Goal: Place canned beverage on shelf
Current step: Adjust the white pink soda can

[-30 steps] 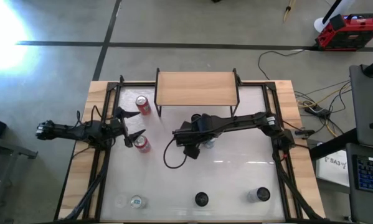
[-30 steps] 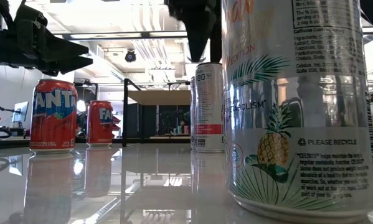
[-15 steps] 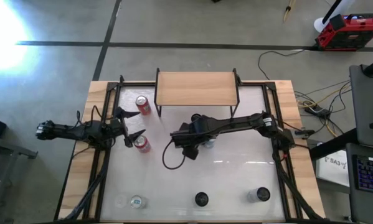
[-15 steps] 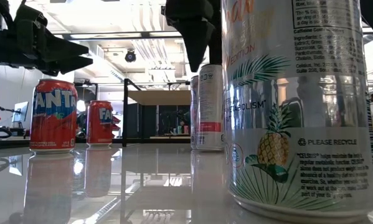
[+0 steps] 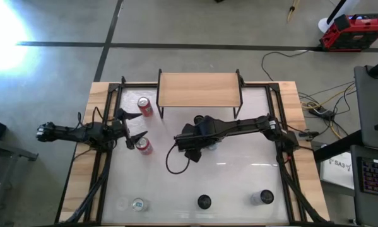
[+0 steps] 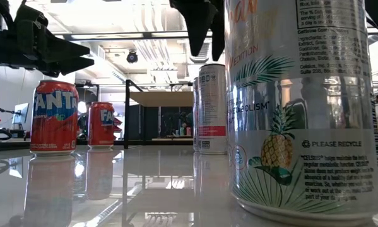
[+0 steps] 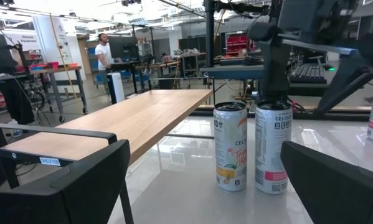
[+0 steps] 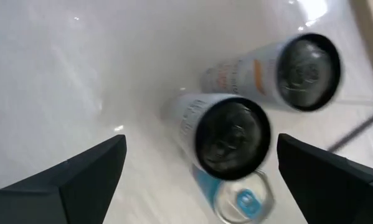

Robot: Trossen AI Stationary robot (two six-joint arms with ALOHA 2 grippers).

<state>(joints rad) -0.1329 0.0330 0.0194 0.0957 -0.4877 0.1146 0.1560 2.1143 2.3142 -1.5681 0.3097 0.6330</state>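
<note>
The shelf, a tan wooden top on black legs, stands at the table's far middle. Two tall white cans stand side by side on the table in front of it. My right gripper hangs open above them, pointing steeply down, its fingers on either side of the nearer can's top and clear of it. In the low view its fingertips end above that can. My left gripper waits open and level at the table's left, between two red Fanta cans.
Three more cans stand along the near edge; one fills the low view's right. Black frame rails run along both table sides. A person stands far back in the room.
My right gripper has dipped a little toward the white can and then risen again above it, staying open. The cans have kept their places.
</note>
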